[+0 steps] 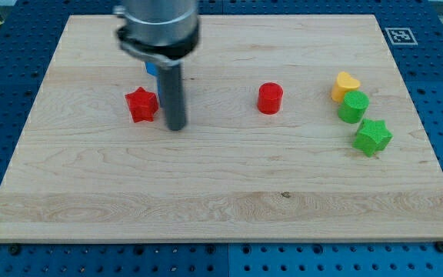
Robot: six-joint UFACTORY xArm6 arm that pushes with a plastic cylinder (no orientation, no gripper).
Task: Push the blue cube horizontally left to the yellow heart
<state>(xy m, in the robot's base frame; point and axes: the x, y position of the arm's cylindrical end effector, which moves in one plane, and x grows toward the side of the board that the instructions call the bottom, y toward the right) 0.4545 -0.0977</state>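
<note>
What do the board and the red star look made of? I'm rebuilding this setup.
The board looks like pale wood with a smooth matte finish: joined planks, running grain and a small dark knot show. The red star looks like moulded or printed plastic, uniformly coloured and matte; the view cannot settle which.

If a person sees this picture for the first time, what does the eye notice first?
The dark rod comes down from the view's top, my tip moving just right of the red star. The blue cube is almost hidden behind the rod. At the view's right cluster a yellow heart, green cylinder and green star.
</note>
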